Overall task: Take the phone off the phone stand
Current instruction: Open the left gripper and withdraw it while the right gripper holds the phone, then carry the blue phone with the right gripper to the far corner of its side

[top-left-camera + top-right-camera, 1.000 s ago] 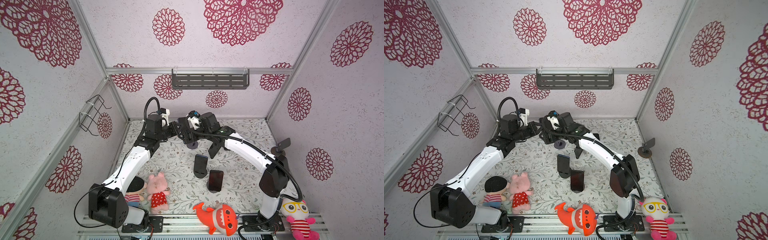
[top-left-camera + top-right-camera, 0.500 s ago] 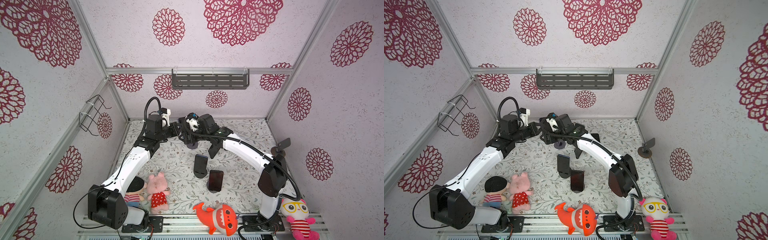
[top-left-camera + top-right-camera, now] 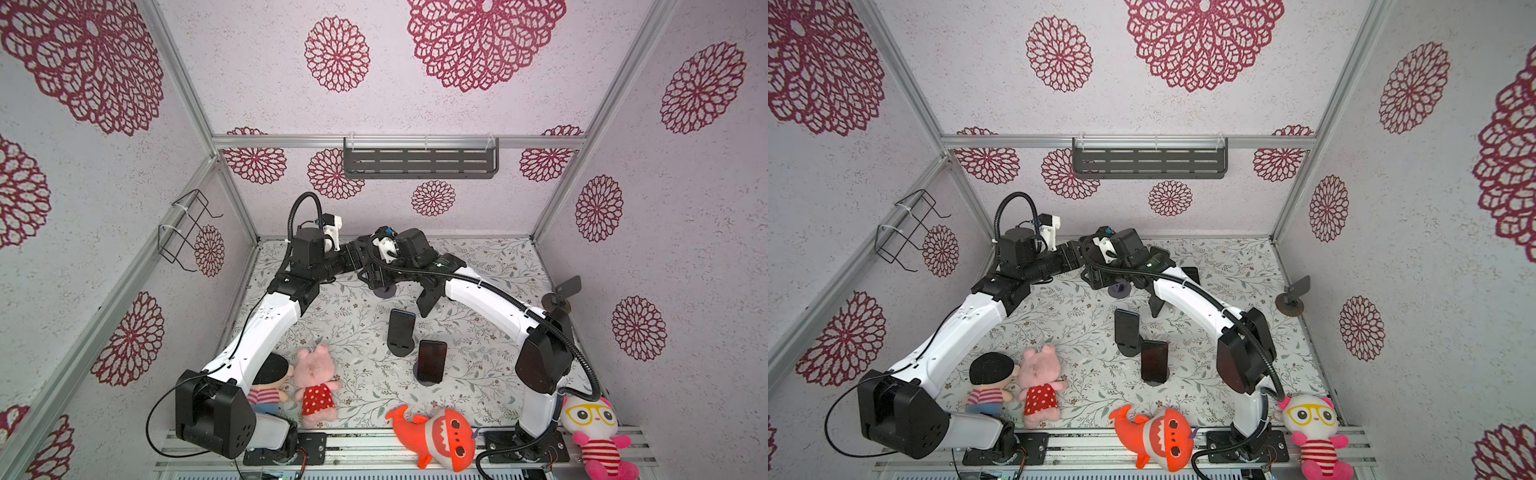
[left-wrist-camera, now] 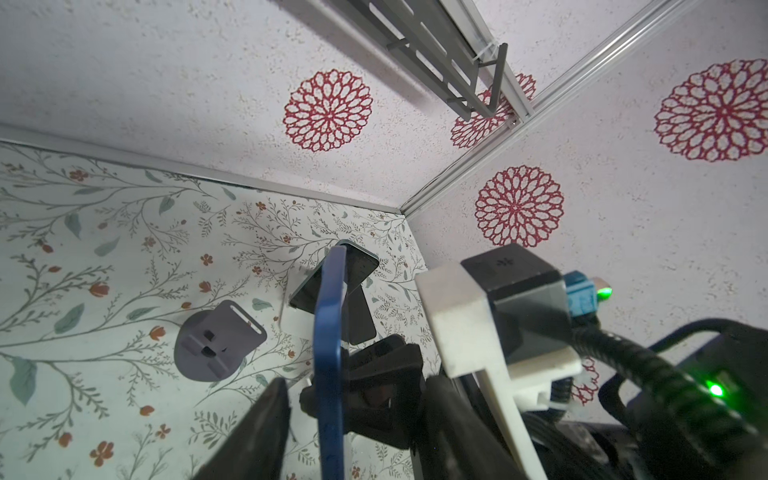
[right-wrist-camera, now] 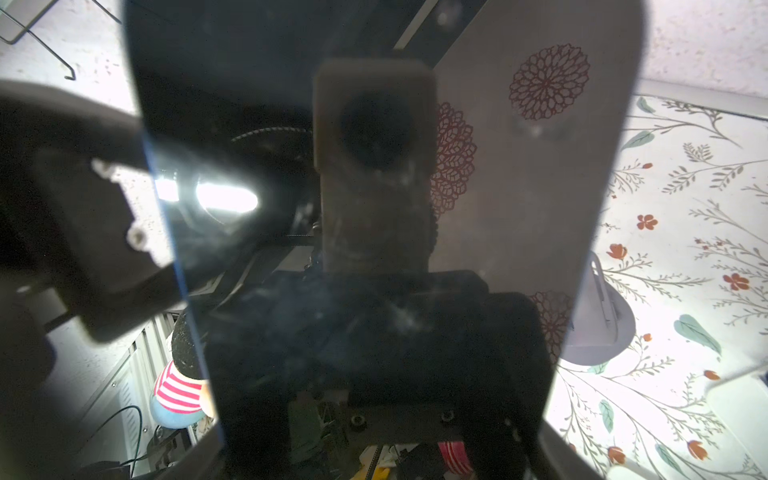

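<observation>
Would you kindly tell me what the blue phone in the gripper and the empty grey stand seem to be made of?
Phone: blue frame with a satin sheen, likely metal; screen is glossy glass, mirroring its surroundings. Stand: matte grey, evenly dull with crisp slots, painted metal or plastic; cannot tell which.

Tabletop with floral print; at its front edge, black-haired doll in striped top touching pink pig plush in red dotted dress, orange shark plush, pink bespectacled plush; dark slotted shelf on back wall; wire rack on left wall
</observation>
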### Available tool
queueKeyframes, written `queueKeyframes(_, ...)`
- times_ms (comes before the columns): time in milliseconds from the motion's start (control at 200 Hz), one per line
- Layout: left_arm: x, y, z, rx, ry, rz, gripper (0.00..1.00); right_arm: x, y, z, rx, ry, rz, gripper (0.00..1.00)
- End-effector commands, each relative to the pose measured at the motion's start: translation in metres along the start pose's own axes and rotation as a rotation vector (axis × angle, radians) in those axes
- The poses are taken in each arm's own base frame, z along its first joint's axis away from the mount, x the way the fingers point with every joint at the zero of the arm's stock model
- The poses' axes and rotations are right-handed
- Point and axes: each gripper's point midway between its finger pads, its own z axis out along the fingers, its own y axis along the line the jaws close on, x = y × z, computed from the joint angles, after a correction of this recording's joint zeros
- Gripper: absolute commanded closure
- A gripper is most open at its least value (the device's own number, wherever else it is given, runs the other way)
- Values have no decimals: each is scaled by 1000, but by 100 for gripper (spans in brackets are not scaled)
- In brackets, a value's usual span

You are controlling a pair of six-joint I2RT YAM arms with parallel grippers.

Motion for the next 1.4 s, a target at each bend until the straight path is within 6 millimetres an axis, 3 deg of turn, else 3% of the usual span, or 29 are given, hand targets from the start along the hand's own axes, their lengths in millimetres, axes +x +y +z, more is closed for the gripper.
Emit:
queueKeyframes(0,-26,-18,-20,57,-68,21,35,-47,18,-31,-18,-142,-47,64)
queueKeyframes(250,-41,2,-58,-1,-72,55,20,-67,10,-73,74,-198,-62,68)
queueKeyframes(450,-23,18,-52,-52,53,131,19,-80,-26,-125,215,-242,-40,70)
queueKeyframes(631,-9,31,-44,-73,109,163,21,-70,-100,-192,439,-234,43,71)
queueKeyframes(766,2,45,-40,-111,148,175,21,-37,-171,-248,650,-178,134,76)
queueKeyframes(881,12,56,-39,-139,169,175,21,-3,-220,-276,771,-103,211,77)
queueKeyframes(1006,14,58,-40,-145,179,175,20,28,-268,-272,823,21,259,75)
queueKeyframes(1121,16,57,-40,-134,182,175,20,51,-306,-250,840,150,287,75)
queueKeyframes(1396,18,67,-38,-173,202,147,19,92,-357,-184,778,358,346,73)
